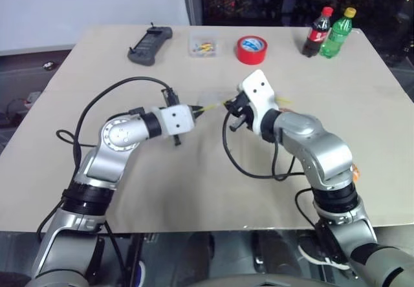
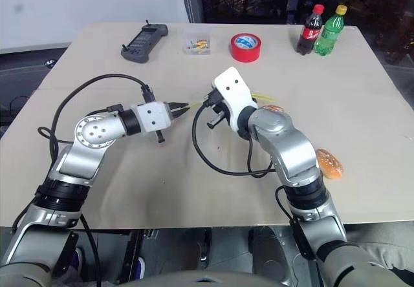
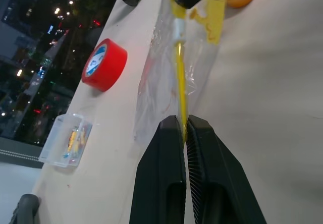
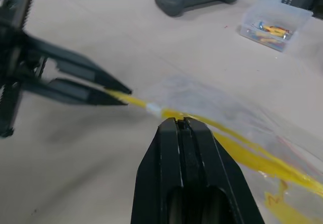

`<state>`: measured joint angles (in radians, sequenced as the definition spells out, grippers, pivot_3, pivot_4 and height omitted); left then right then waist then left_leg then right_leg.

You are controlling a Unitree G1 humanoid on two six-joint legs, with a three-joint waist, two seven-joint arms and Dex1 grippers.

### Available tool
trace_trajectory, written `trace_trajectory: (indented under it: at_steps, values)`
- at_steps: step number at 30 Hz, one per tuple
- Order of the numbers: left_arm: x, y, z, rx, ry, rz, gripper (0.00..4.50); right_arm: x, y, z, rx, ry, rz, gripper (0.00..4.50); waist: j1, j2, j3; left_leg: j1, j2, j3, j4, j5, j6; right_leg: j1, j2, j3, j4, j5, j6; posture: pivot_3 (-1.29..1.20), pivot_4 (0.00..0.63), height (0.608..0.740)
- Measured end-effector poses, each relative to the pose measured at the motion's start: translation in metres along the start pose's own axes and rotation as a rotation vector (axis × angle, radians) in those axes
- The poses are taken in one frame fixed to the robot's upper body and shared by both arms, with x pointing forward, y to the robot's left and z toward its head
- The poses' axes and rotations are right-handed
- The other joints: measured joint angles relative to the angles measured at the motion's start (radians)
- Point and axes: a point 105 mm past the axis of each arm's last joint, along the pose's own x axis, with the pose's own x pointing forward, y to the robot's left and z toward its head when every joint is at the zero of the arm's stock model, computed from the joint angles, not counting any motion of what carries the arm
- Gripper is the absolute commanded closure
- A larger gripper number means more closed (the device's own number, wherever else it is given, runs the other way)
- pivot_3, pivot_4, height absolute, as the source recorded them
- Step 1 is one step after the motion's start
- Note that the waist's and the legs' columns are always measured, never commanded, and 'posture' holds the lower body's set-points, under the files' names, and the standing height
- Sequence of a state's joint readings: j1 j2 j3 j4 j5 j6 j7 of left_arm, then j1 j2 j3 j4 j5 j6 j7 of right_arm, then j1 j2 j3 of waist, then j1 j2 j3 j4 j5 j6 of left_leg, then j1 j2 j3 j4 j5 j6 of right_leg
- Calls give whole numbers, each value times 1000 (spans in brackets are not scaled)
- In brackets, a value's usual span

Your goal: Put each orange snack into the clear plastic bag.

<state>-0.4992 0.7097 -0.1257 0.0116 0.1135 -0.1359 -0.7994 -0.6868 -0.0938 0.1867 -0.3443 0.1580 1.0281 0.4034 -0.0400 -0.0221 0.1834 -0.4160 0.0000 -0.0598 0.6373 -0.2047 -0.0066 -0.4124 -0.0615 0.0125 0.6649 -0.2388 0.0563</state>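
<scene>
Both black two-fingered grippers, left (image 3: 183,133) and right (image 4: 183,128), are clamped tight on the yellow seal strip of the crinkly clear plastic bag (image 3: 166,67) above the tan table (image 1: 194,183), one speckled orange bun-like snack (image 2: 330,163) sitting near its edge.

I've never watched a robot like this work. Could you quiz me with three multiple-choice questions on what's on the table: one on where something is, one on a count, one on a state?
1. Where is the red tape roll?
A. at the far side of the table, between the small clear plastic box of coloured bits and the two drink bottles
B. on the near edge
C. inside the bag

2. How many drink bottles stand on the table?
A. one
B. two
C. four

3. How is the crinkly clear plastic bag with the yellow seal strip held?
A. lying flat, untouched
B. by one tool
C. by both tools

Answers:
1 A: it lies between box and bottles.
2 B: one red-capped, one green.
3 C: the left tool and right tool each pinch the yellow strip.
</scene>
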Motion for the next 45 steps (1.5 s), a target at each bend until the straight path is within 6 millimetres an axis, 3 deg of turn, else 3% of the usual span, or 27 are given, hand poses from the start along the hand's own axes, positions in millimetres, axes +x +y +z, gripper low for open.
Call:
trace_trajectory:
  at_steps: [6, 12, 18, 21, 23, 25, 28, 31, 37, 40, 45]
  values:
    - [-1, -3, -1, -1, 2, -8, 4500, 2, -8, -3, 103, 1, -45, 4455, 0, 0, 0, 0, 0, 0, 0, 0, 0, 0, 0, 0, 0, 0, 0, 0, 150, 719]
    - [-3, -8, 3, 27, -17, -24, 4500, 8, -16, -11, 384, -18, -103, 4455, 0, 0, 0, 0, 1, 1, -1, 0, 0, -1, 1, 1, 0, 0, 0, 0, 150, 719]
    - [-7, -14, 5, 57, -28, -45, 4500, 7, -50, -40, 513, 43, -301, 4455, 1, 1, 0, 0, 1, 1, -1, 0, 0, -1, 1, 1, 0, 0, 0, 0, 150, 719]
    - [-9, -19, 1, 42, -17, -52, 4500, 8, -62, -41, 315, 51, -396, 4455, -5, 1, 1, 0, 1, 2, -2, 0, 0, -2, 1, 2, 0, 0, 0, 0, 150, 719]
    - [-12, -20, 0, 34, -8, -44, 4500, 7, -64, -35, -54, 27, -400, 4455, -5, 2, 1, 0, 1, 3, -2, 0, 0, -2, 1, 2, -1, 0, 0, 0, 150, 719]
    - [-19, -21, -6, 7, 28, -27, 4500, 11, -52, -35, -380, 5, -321, 4455, -7, 1, 1, 0, 1, 3, -2, 0, 0, -2, 1, 3, -1, 0, 0, 0, 150, 719]
    - [-24, -28, -8, -24, 53, -23, 4500, 21, -32, -48, -677, -1, -212, 4455, -12, 1, 1, 0, 2, 4, -2, 0, 0, -3, 3, 3, -1, 0, 0, 0, 150, 719]
    - [-26, -34, -8, -42, 63, -20, 4500, 33, -19, -60, -930, -2, -122, 3112, -9, 1, 1, 0, 3, 4, -1, 0, 0, -2, 3, 4, -1, 0, 0, 0, 150, 719]
    - [-23, -29, -12, -96, 98, 42, 4500, 33, -34, -60, -1175, -18, -117, 189, 5, 1, 1, 0, 3, 3, -1, 0, 0, -2, 3, 3, -2, 0, 0, 0, 150, 719]
    - [-19, -22, -12, -100, 112, 74, 4500, 26, -36, -59, -1170, -29, -102, 85, 5, 1, 1, 0, 3, 3, -1, 0, 0, -1, 3, 3, -2, 0, -1, 0, 150, 719]
    - [-17, -15, -21, -104, 168, 103, 4500, -6, -45, -55, -962, -25, -71, 85, 4, 1, 1, 0, 3, 3, -1, 0, 0, -1, 3, 3, -2, 0, -1, 0, 150, 719]
